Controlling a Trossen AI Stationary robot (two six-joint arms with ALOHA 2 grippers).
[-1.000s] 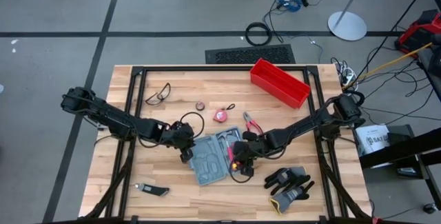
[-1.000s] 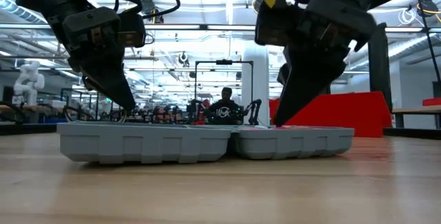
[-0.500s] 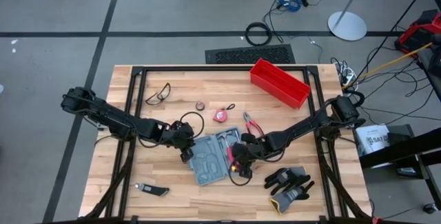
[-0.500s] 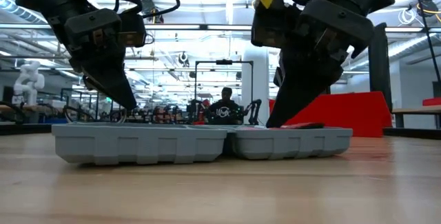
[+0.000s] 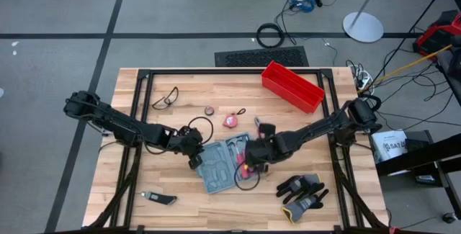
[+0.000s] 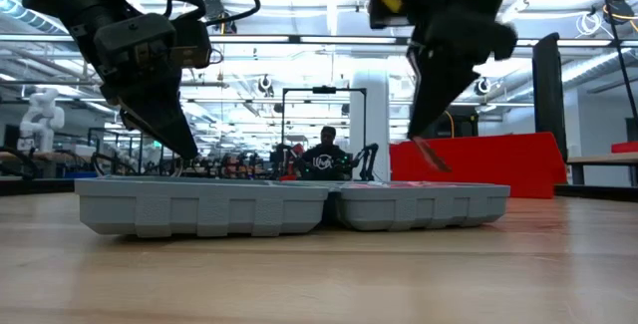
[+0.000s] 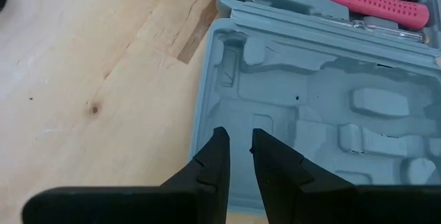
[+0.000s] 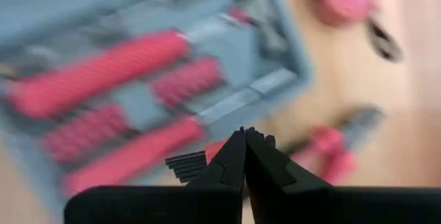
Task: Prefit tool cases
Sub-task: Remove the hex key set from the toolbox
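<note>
The grey tool case (image 5: 220, 163) lies open and flat on the table. One half is an empty moulded tray (image 7: 331, 93), and the other half holds red-handled tools (image 7: 372, 0). My left gripper (image 7: 238, 141) stands at the empty half's side wall, fingers nearly together. My right gripper (image 6: 424, 135) hangs shut above the tool half (image 6: 424, 204). A small red and dark tool (image 6: 431, 155) slants down from its tips. This tool shows blurred beside the fingers in the right wrist view (image 8: 186, 165). My left gripper comes down slanting onto the empty half's side wall (image 7: 201, 148), both fingertips over the inside (image 7: 272, 158). The fingers hide the place of contact. The case stays flat on the table. My right gripper pinches the small tool at the fingers' free ends, pointing down from above. The tool (image 6: 431, 155) hangs tilted below the tips, clear of the case. I cannot tell which part of it the fingers are on.
A red bin (image 5: 292, 85) stands at the far right. Pliers (image 5: 261, 127), a pink tape measure (image 5: 230, 121) and safety glasses (image 5: 166, 97) lie beyond the case. Black gloves (image 5: 302, 191) and a small knife (image 5: 158, 198) lie toward the near edge.
My right gripper has shut its fingers at the case's tool half and risen. It has taken a small tool up clear of the case. The case and my left gripper have kept still.
</note>
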